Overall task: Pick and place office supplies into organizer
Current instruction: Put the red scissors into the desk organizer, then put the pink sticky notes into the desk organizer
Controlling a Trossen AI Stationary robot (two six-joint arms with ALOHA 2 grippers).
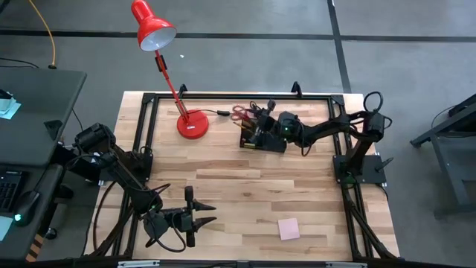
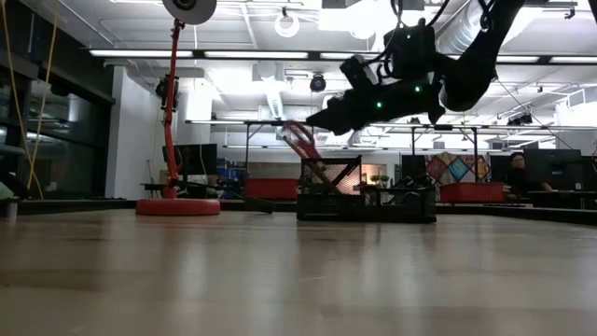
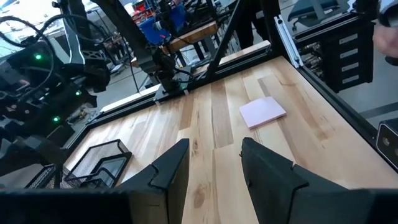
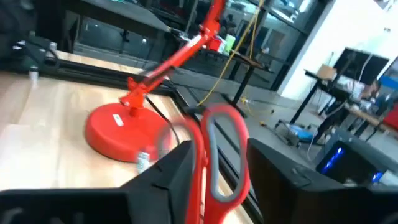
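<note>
My left claw (image 1: 202, 216) hangs over the bare near part of the table (image 1: 245, 186), its fingers (image 3: 171, 168) spread with nothing between them, and the pink sticky pad (image 1: 288, 228) lies flat just ahead of it, a plain pale square with no writing I can read. Far across, my right claw (image 1: 260, 123) hovers over the black wire organizer (image 1: 262, 140), jaws parted around the red-handled scissors (image 4: 214, 155), whose glossy loops stand up between my fingers; the small white label on the red lamp (image 1: 190, 119) base beyond is unreadable.
</note>
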